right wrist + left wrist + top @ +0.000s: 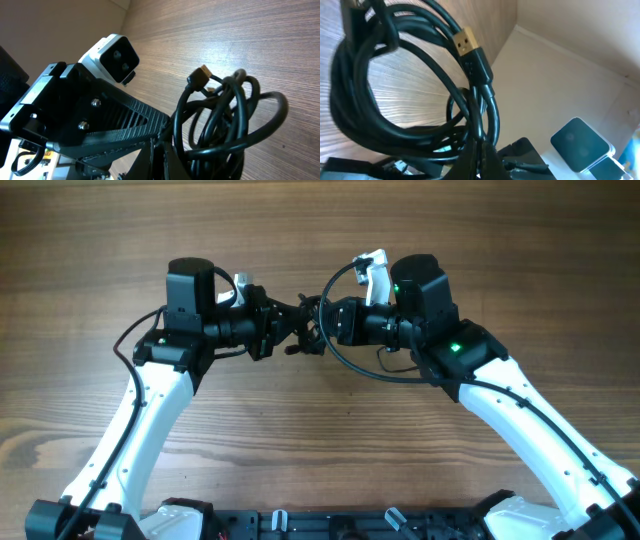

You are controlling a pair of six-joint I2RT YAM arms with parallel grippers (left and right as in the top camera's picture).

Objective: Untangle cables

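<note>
The cables (309, 319) are a tight black bundle held above the wooden table (300, 440) between both arms. From the left, my left gripper (292, 330) is shut on strands at the bundle's edge; in the left wrist view the pinch (479, 154) sits below wide loops (395, 125) and a gold USB plug (465, 42). My right gripper (322, 330) meets it from the right and is shut on a strand too. In the right wrist view its jaws (157, 160) clamp beside the coiled cables (225, 125), whose plug (201, 73) points up-right. The bundle's middle is hidden overhead.
The right arm's own thick black wire (345, 362) loops below the grippers. The left arm's white wrist camera (112, 56) and black finger body (110, 125) crowd close to the right jaws. A black base rail (330, 525) runs along the near table edge.
</note>
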